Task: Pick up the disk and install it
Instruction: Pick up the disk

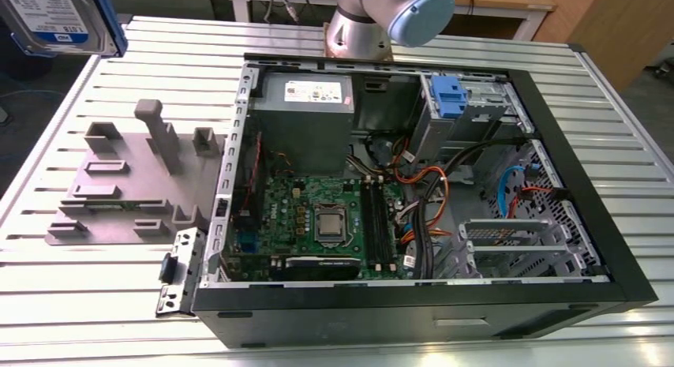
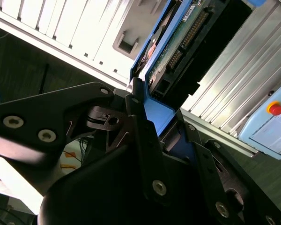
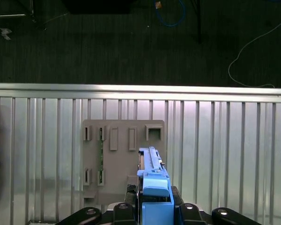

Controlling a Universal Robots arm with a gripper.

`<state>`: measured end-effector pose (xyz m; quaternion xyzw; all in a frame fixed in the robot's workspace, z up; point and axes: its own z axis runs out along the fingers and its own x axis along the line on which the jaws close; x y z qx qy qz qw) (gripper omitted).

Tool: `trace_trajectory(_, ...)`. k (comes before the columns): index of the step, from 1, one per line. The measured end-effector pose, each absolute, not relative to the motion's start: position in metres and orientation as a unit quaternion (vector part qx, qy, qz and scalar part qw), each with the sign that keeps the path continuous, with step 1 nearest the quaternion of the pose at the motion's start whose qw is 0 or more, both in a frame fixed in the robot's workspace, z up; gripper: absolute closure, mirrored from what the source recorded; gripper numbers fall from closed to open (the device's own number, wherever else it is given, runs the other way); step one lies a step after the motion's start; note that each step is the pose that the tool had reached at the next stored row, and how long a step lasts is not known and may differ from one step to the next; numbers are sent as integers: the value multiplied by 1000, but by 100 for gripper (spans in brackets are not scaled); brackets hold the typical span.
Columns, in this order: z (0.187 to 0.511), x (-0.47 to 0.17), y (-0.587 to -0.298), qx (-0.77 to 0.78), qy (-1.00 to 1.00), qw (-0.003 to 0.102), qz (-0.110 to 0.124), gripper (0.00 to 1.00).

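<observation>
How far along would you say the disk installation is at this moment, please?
Done: the disk is picked up, raised clear of the table and the grey holder plate. In hand: the pincer is shut on its blue bracket, seen in both wrist views. Left: the disk is not yet in the open computer case.

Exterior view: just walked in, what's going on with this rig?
The arm has the disk in its gripper, which is shut on the disk's blue bracket. The disk is held in the air at the exterior view's upper left, above the grey fixture plate on the table. It is not yet in the open computer case, so the pick is done and the install is not.
</observation>
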<state>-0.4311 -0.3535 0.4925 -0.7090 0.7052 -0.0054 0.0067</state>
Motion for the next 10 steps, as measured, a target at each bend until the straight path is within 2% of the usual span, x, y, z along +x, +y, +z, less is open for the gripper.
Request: trace_trajectory(10, 492, -427, -354, -709, 705, 7, -5, 64)
